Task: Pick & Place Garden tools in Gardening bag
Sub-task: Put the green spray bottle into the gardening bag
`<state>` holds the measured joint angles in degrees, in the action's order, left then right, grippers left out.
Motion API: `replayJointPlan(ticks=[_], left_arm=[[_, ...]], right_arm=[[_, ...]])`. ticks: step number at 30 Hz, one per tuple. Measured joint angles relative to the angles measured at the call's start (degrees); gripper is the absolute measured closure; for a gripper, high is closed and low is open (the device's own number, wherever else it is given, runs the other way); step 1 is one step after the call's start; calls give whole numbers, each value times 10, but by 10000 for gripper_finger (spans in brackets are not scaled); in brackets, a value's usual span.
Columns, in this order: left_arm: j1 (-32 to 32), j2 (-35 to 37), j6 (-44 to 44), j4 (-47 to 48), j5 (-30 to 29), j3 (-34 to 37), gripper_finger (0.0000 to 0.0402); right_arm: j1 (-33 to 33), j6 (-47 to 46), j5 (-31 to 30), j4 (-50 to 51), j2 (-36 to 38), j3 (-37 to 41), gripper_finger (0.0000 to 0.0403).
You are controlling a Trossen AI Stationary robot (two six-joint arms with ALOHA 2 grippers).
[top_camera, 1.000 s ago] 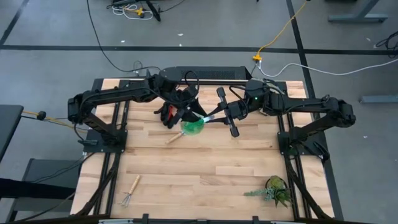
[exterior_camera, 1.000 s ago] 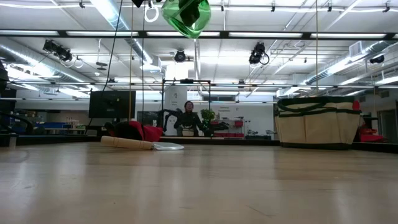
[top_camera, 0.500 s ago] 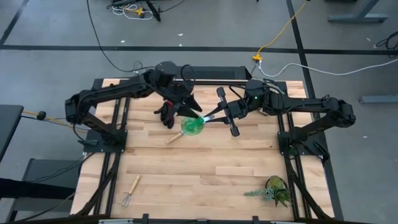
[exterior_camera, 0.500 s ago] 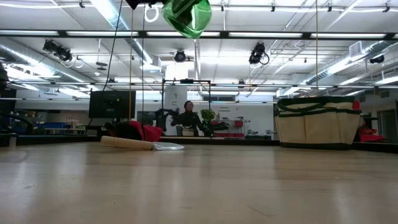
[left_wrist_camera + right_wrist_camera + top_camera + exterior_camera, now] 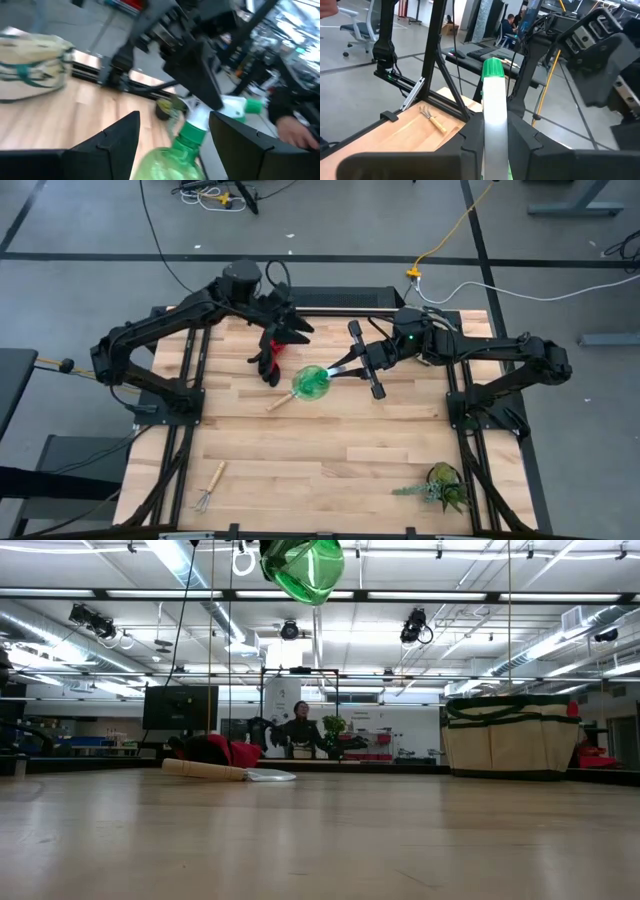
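The green plastic piece (image 5: 310, 383) is a green bottle with a white spray head. My right gripper (image 5: 345, 367) is shut on it and holds it high over the table; it shows at the top of the low view (image 5: 301, 568). My left gripper (image 5: 289, 330) is open and empty, raised above the red-and-black gloves (image 5: 268, 362), a little far-left of the bottle. The trowel (image 5: 279, 402) lies on the table below the bottle. The little rake (image 5: 208, 486) lies near the front left. The beige gardening bag (image 5: 510, 735) stands on the table; the arms hide it in the high view. My right gripper pinches the bottle's white spray head (image 5: 494, 107) between its two fingers (image 5: 470, 135), coming about level from the table's right side. The bottle is lifted clear of the table, and its green body (image 5: 308, 385) sticks out toward the left beyond the fingers.
A leafy green plant (image 5: 441, 485) lies near the front right corner. The bag also shows in the left wrist view (image 5: 31, 55). People and equipment show in the room beyond the table (image 5: 300, 730). Bare wood (image 5: 330, 460) stretches across the table's middle and front.
My left gripper has drawn back from the green bottle toward the table's far left, and now stands above the gloves. The bottle stays lifted in my right gripper and has hardly moved.
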<state>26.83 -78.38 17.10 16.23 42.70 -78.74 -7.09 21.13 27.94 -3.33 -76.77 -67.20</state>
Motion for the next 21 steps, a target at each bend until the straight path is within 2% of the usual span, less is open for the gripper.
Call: replayJointPlan(ticks=[5, 8, 13, 21], left_arm=[[0, 17, -43, -1, -73, 0, 154], [0, 21, -60, -1, -105, 0, 154], [-1, 22, -59, -1, -112, 0, 154], [-17, 21, -85, -1, -120, 0, 154]], right_arm=[[-4, -28, -10, 2, 0, 0, 339], [-4, -55, -73, 11, 0, 0, 339], [-5, -72, -161, 28, 0, 0, 340], [-4, -86, -217, 54, 0, 0, 340]])
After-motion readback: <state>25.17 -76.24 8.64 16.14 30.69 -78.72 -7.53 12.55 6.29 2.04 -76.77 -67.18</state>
